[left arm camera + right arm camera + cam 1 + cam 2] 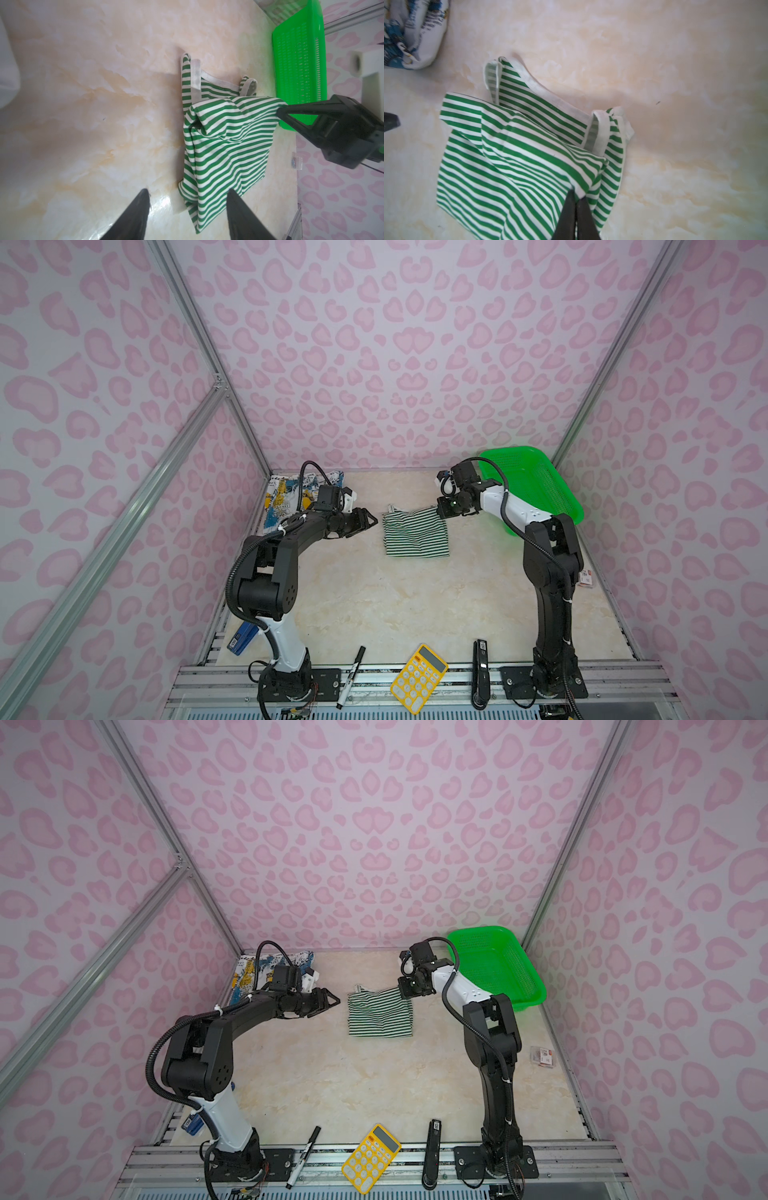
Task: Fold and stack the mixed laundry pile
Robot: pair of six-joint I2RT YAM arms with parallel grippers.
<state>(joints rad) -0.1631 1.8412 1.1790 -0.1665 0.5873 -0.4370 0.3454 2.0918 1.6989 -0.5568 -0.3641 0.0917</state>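
Note:
The green-and-white striped garment [415, 533] [380, 1015] lies partly folded mid-table, its white-trimmed straps toward the back. My right gripper [441, 510] [578, 195] is shut on its back right corner, lifting that corner a little; the pinched cloth also shows in the left wrist view [224, 145]. My left gripper [368, 524] [188, 193] hovers open just left of the garment, with nothing gripped between its fingers. The white garment with blue, yellow and black print [286, 497] [415, 35] lies crumpled at the back left, partly behind the left arm.
A bright green perforated basket [536, 485] [299, 62] leans tilted at the back right corner. Along the front edge lie a marker [351, 676], a yellow calculator [419, 678] and a black stapler-like tool [481, 674]. A blue object [241, 639] sits front left, a small packet [586, 577] right.

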